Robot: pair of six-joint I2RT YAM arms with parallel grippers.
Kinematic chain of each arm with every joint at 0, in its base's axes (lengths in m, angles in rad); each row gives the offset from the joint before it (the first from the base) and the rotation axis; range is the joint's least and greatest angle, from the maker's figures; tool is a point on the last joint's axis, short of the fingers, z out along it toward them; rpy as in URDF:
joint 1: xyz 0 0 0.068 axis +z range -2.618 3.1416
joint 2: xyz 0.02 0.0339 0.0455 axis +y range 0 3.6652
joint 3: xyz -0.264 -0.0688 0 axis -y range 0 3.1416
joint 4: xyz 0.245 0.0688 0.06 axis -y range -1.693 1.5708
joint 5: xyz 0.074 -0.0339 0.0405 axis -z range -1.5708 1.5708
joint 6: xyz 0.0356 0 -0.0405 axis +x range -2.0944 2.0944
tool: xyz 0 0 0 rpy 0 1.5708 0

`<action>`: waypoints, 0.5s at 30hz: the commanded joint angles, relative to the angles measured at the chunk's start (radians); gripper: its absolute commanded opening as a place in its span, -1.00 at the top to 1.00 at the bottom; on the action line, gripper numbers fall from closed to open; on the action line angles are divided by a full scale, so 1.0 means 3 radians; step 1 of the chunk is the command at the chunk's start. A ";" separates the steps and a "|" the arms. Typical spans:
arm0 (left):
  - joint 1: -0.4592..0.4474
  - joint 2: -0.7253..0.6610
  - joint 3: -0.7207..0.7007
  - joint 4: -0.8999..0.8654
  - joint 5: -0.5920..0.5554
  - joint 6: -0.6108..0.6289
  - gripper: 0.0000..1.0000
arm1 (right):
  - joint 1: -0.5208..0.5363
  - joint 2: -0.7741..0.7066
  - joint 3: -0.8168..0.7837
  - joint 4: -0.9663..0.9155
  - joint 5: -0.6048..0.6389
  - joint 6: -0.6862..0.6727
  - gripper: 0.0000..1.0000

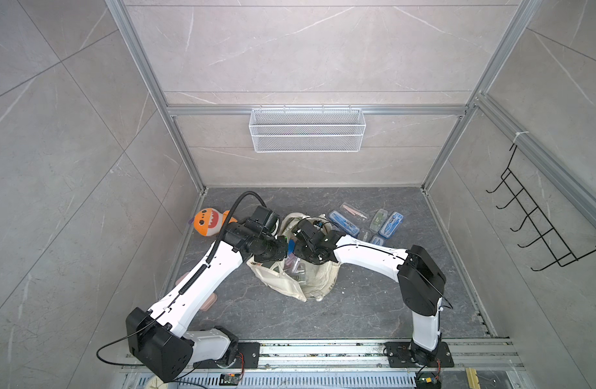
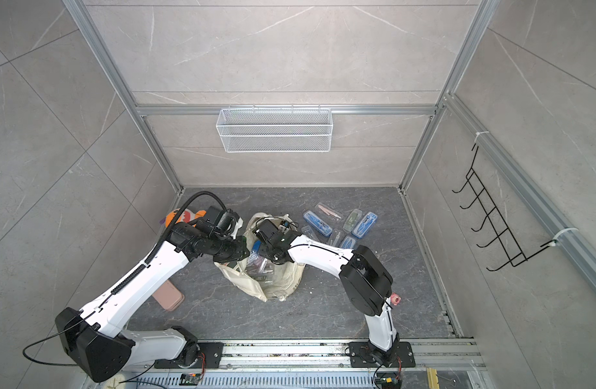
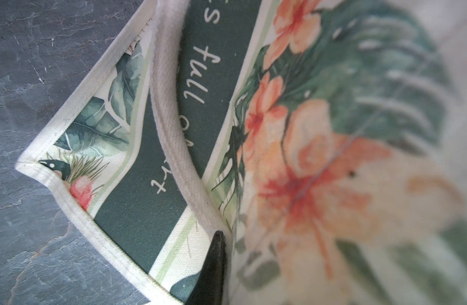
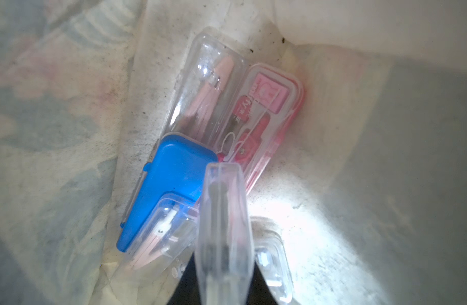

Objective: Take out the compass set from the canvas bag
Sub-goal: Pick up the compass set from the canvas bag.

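In both top views the canvas bag [image 1: 289,286] [image 2: 252,286] is lying open at centre frame, with loose cases [image 1: 389,224] sitting to its upper right.

In the left wrist view the left gripper [image 3: 227,245] is pinching the bag's printed cloth at bottom centre.

In the right wrist view the right gripper [image 4: 224,282] is clamping a clear compass set [image 4: 223,211] edge-on at bottom centre, inside the bag, beside a blue case [image 4: 171,179].

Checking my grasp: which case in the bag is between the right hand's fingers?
The edge-on clear case; the blue case and pink case lie flat.
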 commanded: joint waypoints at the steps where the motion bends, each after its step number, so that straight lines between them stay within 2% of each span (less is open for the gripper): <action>1: -0.0013 -0.0014 0.0112 -0.0151 0.0006 0.0034 1.00 | -0.0016 -0.0084 -0.0054 -0.0024 0.0113 -0.0025 0.63; 15: -0.0013 0.0069 0.0252 -0.0194 -0.0050 0.0055 1.00 | -0.0002 -0.0848 -0.0384 -0.0053 0.0196 -0.0199 0.78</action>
